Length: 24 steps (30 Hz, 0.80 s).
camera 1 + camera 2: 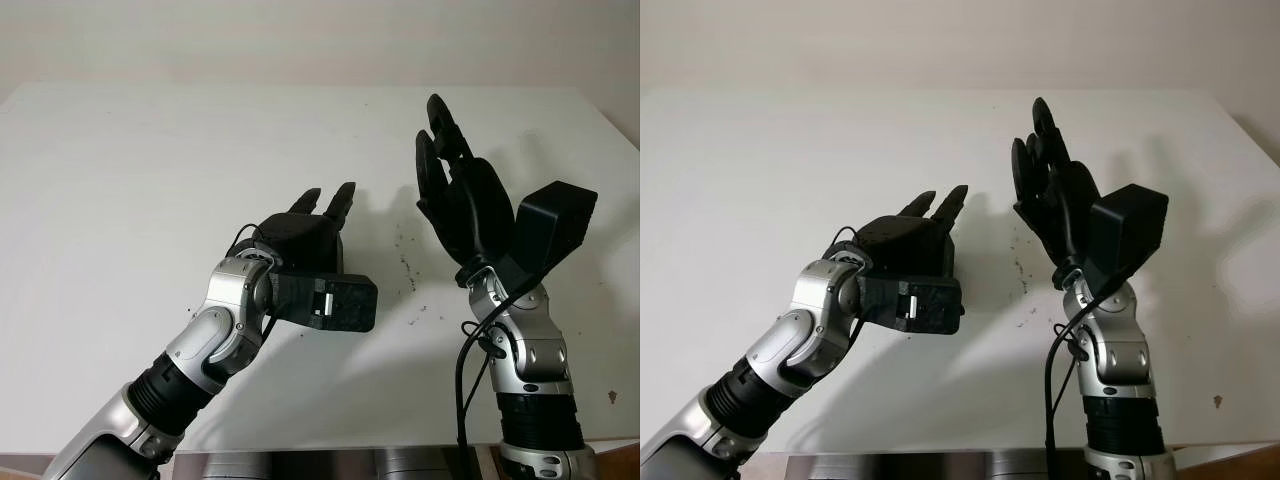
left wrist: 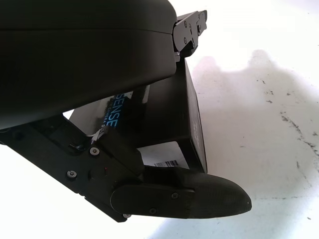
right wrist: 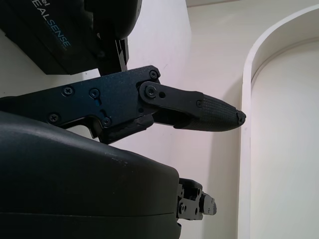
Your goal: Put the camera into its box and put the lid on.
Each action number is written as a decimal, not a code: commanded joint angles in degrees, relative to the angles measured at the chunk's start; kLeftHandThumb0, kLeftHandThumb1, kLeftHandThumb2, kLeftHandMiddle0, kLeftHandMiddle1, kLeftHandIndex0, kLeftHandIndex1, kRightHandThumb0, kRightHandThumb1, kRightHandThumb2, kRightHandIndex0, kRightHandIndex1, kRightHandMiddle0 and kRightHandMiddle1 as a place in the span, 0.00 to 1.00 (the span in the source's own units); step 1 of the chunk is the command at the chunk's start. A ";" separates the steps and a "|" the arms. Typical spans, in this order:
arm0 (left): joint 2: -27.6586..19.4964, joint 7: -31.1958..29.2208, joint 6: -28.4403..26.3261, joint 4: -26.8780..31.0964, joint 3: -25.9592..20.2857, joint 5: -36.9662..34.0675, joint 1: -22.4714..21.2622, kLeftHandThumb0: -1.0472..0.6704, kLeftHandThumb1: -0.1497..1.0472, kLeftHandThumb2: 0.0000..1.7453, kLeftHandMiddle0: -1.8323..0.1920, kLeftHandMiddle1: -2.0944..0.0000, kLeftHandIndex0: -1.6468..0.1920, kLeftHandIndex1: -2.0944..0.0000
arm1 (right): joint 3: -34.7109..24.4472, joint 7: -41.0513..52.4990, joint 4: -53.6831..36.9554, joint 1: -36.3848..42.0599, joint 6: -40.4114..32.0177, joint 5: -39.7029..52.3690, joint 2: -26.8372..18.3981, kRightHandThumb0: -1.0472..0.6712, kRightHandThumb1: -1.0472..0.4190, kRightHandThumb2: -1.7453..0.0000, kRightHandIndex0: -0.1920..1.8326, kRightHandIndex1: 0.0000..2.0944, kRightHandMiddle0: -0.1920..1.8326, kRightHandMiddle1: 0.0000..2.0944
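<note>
Hovering above the white matte table (image 1: 120,200): black three-finger left hand (image 1: 305,235) and raised right hand (image 1: 465,195), both open, empty.

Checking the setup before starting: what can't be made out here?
- Left eye view: the open black left hand, over the white table, hides the tabletop behind it.
- Left wrist view: its finger linkage covers part of the white barcode sticker.
- Right wrist view: the picture's edge cuts off the blue lettering beside the open black right hand.

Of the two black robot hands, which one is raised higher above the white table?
The right black hand: it points slightly upward, open and holding nothing, while the left black hand reaches forward lower over the white table.
</note>
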State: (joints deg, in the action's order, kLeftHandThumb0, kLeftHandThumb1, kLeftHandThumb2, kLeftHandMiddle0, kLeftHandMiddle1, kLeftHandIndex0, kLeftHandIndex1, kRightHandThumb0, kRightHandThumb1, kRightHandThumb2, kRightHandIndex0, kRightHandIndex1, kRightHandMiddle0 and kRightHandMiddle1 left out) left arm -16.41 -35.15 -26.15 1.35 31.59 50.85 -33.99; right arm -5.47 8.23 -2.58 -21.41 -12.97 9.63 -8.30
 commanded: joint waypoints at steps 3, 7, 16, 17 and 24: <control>5.46 -1.96 0.82 -5.71 3.69 -3.87 1.35 0.06 1.00 0.42 1.00 1.00 1.00 1.00 | -0.07 0.26 -1.78 0.17 -0.25 0.05 -0.44 0.22 0.00 0.67 0.02 0.02 0.04 0.02; 7.66 -1.60 0.49 -10.96 4.36 -4.74 -1.17 0.05 1.00 0.43 1.00 1.00 1.00 1.00 | -0.21 0.10 -2.00 0.36 -0.20 0.15 -0.26 0.22 0.00 0.68 0.02 0.02 0.04 0.02; 12.21 -1.50 -2.46 -21.52 4.04 -6.62 -5.73 0.07 1.00 0.42 1.00 1.00 1.00 1.00 | -0.27 -0.85 -2.46 0.67 -0.29 -0.09 0.02 0.22 0.00 0.69 0.02 0.02 0.05 0.02; 12.65 -1.31 -2.85 -22.39 3.93 -6.90 -6.00 0.07 1.00 0.42 1.00 1.00 1.00 1.00 | -0.26 -0.83 -2.37 0.65 -0.26 -0.04 -0.03 0.22 0.00 0.69 0.02 0.02 0.05 0.02; 13.14 -0.88 -2.57 -25.20 5.53 -7.36 -6.99 0.07 1.00 0.43 1.00 1.00 1.00 1.00 | -0.17 -0.74 -1.88 0.34 -0.08 -0.09 -0.15 0.21 0.00 0.70 0.03 0.02 0.05 0.02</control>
State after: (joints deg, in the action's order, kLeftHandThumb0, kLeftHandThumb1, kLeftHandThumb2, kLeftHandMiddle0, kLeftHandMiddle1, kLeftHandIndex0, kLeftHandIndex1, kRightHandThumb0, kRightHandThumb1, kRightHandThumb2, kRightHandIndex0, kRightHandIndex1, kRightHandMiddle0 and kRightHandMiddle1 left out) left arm -8.11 -34.61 -29.47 -20.80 32.68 45.26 -45.29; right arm -5.49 7.54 -4.06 -20.86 -13.02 9.60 -8.36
